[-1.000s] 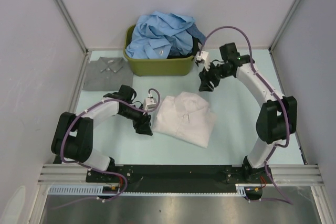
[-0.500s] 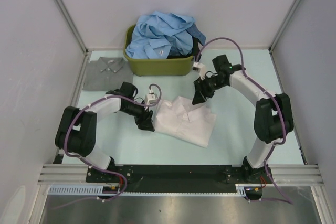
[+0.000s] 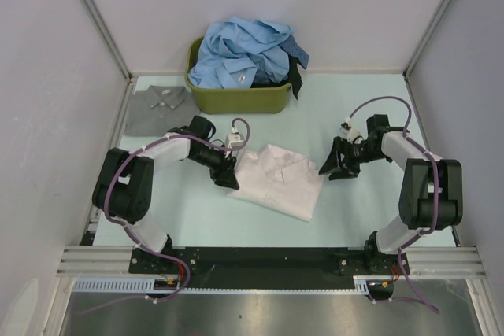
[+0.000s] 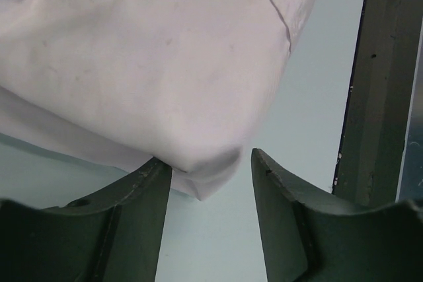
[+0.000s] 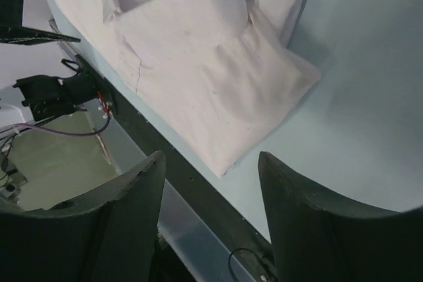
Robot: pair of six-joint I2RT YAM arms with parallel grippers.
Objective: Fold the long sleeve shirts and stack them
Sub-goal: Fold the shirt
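**White shirt [image 3: 277,180] folded at mid-table, a spread gripper on either side**

Grey shirt [image 3: 157,108] lies flat at the far left of the table [image 3: 370,210], collar showing, close beside the left arm. Just right of it the left arm reaches inward, and the left gripper [image 3: 230,180] sits low at the white shirt's left edge. In the left wrist view its fingers [image 4: 149,196] are spread, and a rounded, folded corner of the white cloth lies in the gap between them. The left finger touches that corner, while the right finger stands clear of it. Nothing is pinched.

The white shirt is a folded, slightly rumpled bundle near the table's middle, collar uppermost. Behind it, at the far edge, stands the olive-green tub [image 3: 236,100]. It is heaped above its rim with light blue shirts [image 3: 244,53], and a dark shirt [image 3: 294,76] hangs over its right end.

To the right of the white shirt, the right gripper [image 3: 334,169] hangs near the shirt's right edge without touching it. The right wrist view shows its fingers [image 5: 132,196] parted wide and holding nothing, with the shirt's lower corner lying beyond them on the bare table.
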